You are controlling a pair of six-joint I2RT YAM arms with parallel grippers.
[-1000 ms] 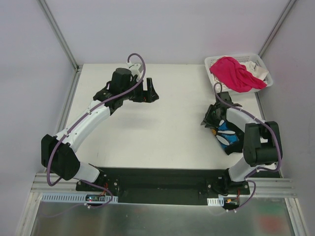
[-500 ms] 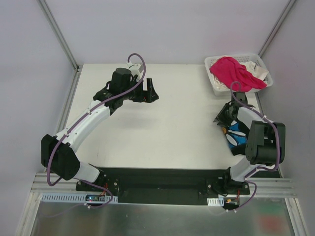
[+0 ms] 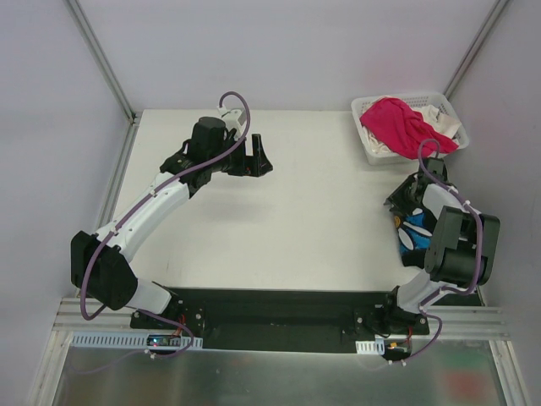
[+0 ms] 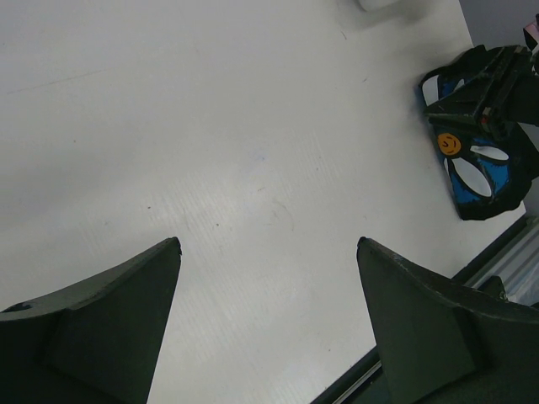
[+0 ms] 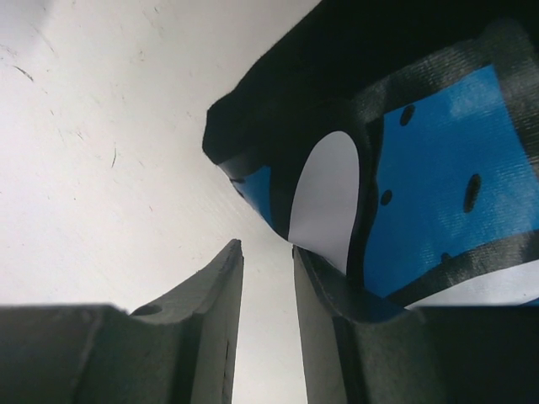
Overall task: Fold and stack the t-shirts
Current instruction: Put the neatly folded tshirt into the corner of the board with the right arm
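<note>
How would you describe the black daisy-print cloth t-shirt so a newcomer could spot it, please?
Find the white plastic lattice basket at the table's far right corner. Nearer, by the right edge, lies a folded black cloth t-shirt. Only it shows blue-and-white petals.

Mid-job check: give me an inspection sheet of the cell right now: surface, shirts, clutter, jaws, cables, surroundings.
Surface: white table, faint scuffs.
Job's things: black daisy shirt folded at the right edge; pink shirt and white shirt heaped in the basket, unfolded.
Clutter: white lattice basket at the far right corner; nothing else seen.
Grippers: left gripper jaws wide, empty; right gripper jaws nearly together, black shirt against one finger, grip unconfirmed.
Cables: purple cable looped over each arm, no snag seen.
Surroundings: pale enclosure walls, metal rail at the near edge.
</note>
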